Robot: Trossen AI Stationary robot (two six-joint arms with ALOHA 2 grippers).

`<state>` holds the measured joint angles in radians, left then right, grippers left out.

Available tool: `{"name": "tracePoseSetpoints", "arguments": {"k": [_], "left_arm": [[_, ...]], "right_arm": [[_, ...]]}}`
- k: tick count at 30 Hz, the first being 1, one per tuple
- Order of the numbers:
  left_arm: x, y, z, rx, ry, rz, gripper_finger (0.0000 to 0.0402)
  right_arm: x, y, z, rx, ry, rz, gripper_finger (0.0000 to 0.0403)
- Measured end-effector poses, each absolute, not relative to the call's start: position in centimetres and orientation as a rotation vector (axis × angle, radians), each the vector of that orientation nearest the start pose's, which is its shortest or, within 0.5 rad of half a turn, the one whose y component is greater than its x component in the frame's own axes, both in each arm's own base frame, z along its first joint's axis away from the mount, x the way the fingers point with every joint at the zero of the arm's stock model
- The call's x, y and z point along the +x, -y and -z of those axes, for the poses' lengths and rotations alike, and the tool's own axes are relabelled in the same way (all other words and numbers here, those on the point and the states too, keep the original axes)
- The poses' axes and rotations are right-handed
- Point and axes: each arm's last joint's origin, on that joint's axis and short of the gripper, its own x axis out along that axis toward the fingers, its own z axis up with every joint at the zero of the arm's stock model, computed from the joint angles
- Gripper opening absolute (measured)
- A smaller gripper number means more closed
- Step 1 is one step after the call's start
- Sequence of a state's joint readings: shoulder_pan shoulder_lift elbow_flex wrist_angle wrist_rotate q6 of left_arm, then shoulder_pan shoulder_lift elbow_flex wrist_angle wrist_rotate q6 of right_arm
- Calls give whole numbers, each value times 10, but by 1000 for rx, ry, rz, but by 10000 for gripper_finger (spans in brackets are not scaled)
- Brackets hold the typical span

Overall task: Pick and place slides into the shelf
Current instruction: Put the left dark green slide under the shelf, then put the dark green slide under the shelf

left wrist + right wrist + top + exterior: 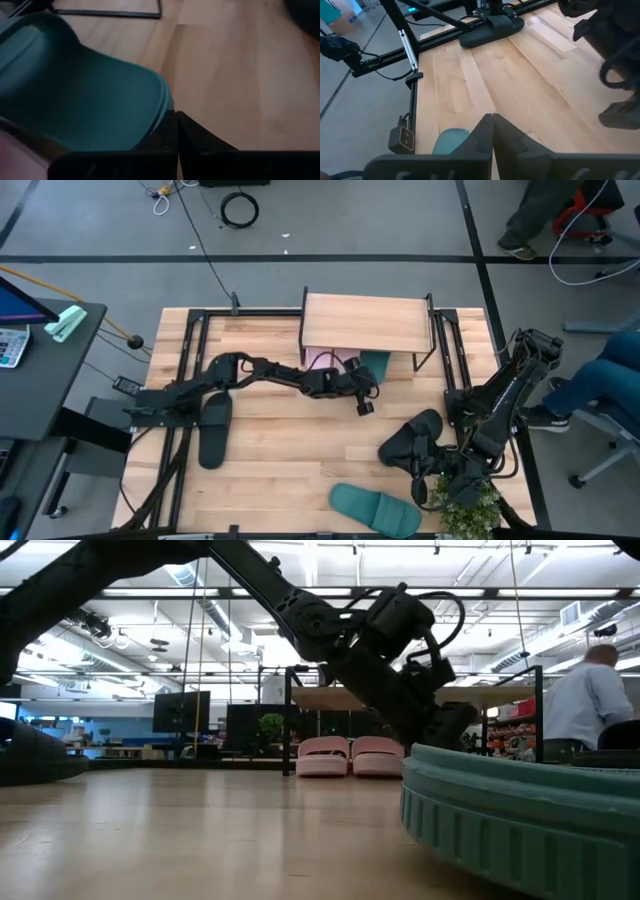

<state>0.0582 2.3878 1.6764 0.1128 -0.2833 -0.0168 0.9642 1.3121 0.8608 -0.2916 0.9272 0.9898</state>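
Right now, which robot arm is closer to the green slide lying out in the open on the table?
The right one. The right end effector, shut, hangs just beside the teal slide at the table's front edge. The left end effector, also shut, is farther back, by the shelf.

Overhead view straight down, low view level across table [200, 830], wrist views close, sharing the tabletop

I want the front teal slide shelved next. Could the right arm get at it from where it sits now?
Probably yes. The teal slide lies alone on bare wood at the table's front edge, and the right pincer, shut and empty, sits just beside it with nothing between. A black slide lies behind, clear of that path.
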Motion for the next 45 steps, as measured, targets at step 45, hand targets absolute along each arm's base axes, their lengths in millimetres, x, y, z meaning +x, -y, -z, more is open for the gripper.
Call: {"name": "tracePoseSetpoints", "arguments": {"k": [45], "left_arm": [[418, 84, -271, 176, -877, 49, 94]], "right_arm": [[199, -181, -244, 377, -624, 18, 55]]}}
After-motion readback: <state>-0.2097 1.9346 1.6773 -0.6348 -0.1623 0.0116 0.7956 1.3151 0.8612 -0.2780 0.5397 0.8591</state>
